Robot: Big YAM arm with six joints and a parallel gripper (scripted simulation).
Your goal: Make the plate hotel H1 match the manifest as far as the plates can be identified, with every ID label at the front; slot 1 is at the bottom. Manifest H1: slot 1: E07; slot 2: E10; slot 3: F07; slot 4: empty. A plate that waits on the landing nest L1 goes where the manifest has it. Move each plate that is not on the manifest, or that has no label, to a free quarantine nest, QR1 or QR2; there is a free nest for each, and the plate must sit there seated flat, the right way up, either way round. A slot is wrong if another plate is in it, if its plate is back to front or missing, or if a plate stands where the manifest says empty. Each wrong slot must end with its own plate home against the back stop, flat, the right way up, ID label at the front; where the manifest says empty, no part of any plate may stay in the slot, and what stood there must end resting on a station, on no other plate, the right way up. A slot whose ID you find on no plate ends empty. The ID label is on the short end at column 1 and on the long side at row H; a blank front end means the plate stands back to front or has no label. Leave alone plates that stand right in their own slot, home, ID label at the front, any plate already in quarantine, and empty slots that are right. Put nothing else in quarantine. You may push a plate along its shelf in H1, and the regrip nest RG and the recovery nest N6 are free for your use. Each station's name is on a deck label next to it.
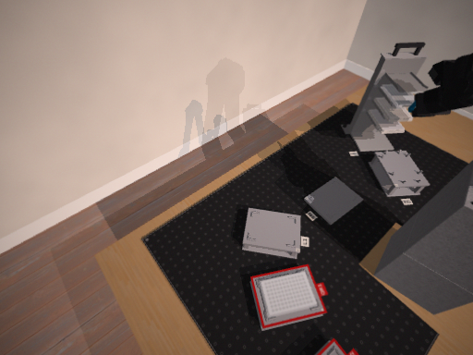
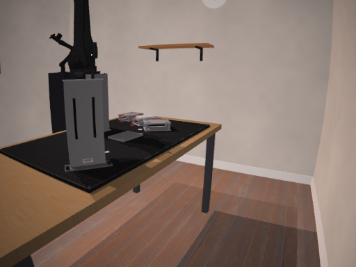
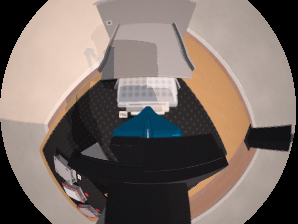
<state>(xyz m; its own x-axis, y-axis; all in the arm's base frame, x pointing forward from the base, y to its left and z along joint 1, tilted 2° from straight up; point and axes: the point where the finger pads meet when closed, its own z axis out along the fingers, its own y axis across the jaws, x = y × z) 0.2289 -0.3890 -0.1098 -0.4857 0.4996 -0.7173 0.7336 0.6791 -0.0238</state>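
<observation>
The hotel H1 [image 1: 367, 104] [image 2: 85, 122] [image 3: 150, 50] stands upright at the mat's far end. Pale plates [image 1: 389, 126] [image 3: 147, 92] sit one above another inside it; I cannot read their IDs or tell every slot. My gripper [image 1: 411, 107] [image 3: 147, 110] is shut and empty, its blue fingertips in front of the hotel's open side, close to the plate fronts. The hotel hides the fingertips in the exterior view. The grey landing nest L1 [image 1: 272, 231] holds no plate. A white plate [image 1: 287, 292] lies in a red-rimmed quarantine nest [image 1: 257, 311].
The regrip nest RG [image 1: 401, 170] stands bare just in front of the hotel. A flat dark grey pad [image 1: 333, 200] [image 2: 125, 135] lies between RG and L1. Another red-rimmed nest [image 1: 333, 346] is cut off at the bottom edge. A large grey block [image 1: 430, 259] stands at the right.
</observation>
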